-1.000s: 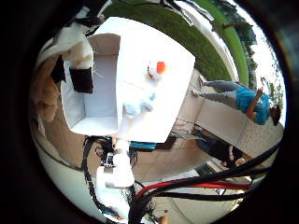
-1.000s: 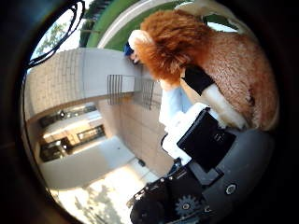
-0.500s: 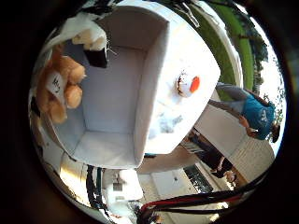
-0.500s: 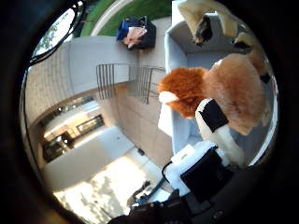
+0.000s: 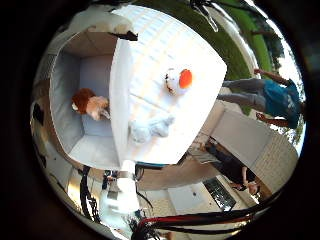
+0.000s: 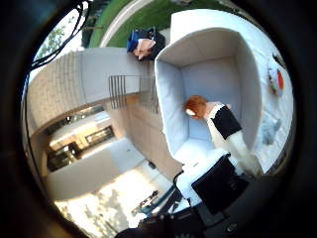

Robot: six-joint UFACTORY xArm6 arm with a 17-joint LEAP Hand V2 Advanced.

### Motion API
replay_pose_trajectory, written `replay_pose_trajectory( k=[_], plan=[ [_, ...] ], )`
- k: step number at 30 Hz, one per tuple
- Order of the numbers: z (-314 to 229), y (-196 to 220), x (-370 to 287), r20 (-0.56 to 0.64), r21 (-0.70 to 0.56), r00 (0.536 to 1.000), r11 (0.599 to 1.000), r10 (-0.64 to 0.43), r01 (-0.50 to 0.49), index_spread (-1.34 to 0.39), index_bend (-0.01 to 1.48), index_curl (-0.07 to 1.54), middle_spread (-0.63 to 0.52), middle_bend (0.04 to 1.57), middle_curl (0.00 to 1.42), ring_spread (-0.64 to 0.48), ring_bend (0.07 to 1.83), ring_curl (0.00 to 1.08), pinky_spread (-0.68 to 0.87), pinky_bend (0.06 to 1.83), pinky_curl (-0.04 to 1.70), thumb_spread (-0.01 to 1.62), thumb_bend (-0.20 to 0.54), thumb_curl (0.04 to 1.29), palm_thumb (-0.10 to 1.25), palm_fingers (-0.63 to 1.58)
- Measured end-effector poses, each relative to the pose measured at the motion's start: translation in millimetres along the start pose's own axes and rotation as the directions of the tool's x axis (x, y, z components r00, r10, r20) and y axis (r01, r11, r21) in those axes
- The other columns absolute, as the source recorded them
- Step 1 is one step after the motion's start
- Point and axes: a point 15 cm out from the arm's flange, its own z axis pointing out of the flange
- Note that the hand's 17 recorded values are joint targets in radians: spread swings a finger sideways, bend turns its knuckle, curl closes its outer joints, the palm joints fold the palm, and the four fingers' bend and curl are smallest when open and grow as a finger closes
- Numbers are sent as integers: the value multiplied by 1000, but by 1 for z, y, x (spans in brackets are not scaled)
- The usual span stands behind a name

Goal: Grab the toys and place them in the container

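we're looking at the white counter (image 5: 175,65) filling the upper middle of the little-finger view, with the white container (image 5: 75,100) on its left. a brown plush toy (image 5: 90,104) lies inside it. a white-and-orange toy (image 5: 177,80) and a pale toy (image 5: 150,127) sit on the counter. our hand's (image 6: 223,163) fingers look straight, holding nothing.

Both palm cameras look down from well above the hand's workspace; each shows the white container (image 6: 171,99) and the table (image 5: 165,55) beside it.
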Motion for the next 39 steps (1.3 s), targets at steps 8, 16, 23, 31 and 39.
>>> replay_pose_trajectory(
  k=[8, 16, 23, 31, 39],
  plan=[
    [16, 81, 92, 36, -36, 993, 993, 112, -110, -353, 153, 341, 87, 176, 348, 285, 435, 297, 445, 672, 268, 1157, -24, 490, 816, -16],
    [28, 127, 166, 6, -29, 990, 990, 138, -138, -264, 178, 319, 77, 171, 330, 284, 390, 297, 442, 616, 241, 1158, -22, 484, 819, 31],
    [34, 129, 163, 6, -44, 995, 995, 95, -94, -227, 177, 311, 74, 173, 322, 282, 368, 299, 443, 591, 230, 1158, -23, 480, 821, 57],
    [73, 123, 171, -80, -173, 997, 985, 0, -14, -245, 179, 308, 57, 167, 317, 273, 352, 306, 419, 530, 220, 1158, -23, 478, 821, 16],
    [176, 100, 145, -141, -302, 979, 949, -145, 96, -248, 185, 308, 43, 168, 315, 260, 329, 304, 401, 456, 209, 1151, -23, 478, 828, 37]
  ],
)
